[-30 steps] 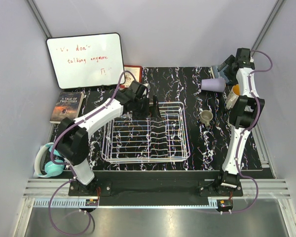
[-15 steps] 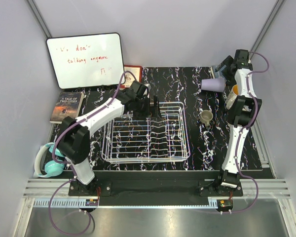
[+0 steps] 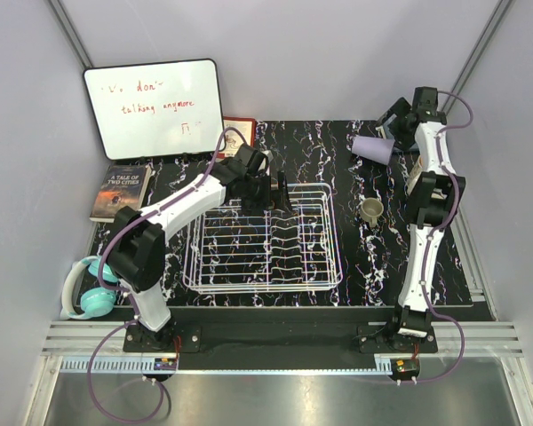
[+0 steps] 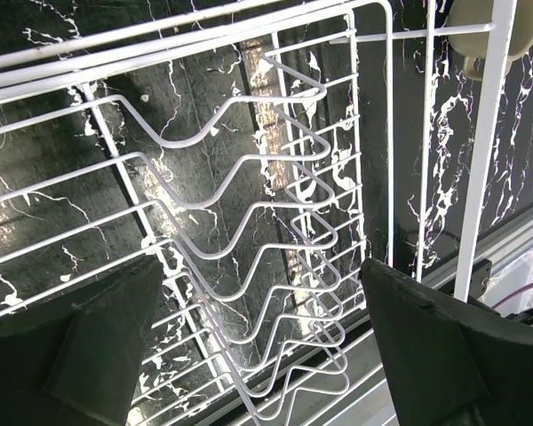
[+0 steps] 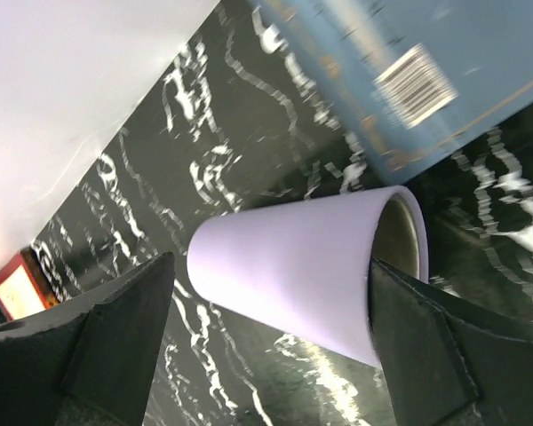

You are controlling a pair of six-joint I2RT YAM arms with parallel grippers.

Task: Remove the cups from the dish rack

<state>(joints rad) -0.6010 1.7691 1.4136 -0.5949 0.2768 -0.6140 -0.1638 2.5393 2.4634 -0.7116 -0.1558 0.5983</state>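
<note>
On the black marbled table (image 3: 355, 266), the white wire dish rack (image 3: 266, 253) at centre shows no cup. The left gripper (image 4: 262, 266) hovers above its twelve o'clock rim, fingers spread, empty. The right gripper (image 5: 268, 262) is reaching in at one o'clock, fingers open; the lavender plastic tumbler (image 3: 373, 148) lies there sideways, probably unloaded.

A small cup (image 3: 370, 209) stands right of the dish rack (image 3: 262, 257), a toppled cup (image 3: 373, 148) farther back.
</note>
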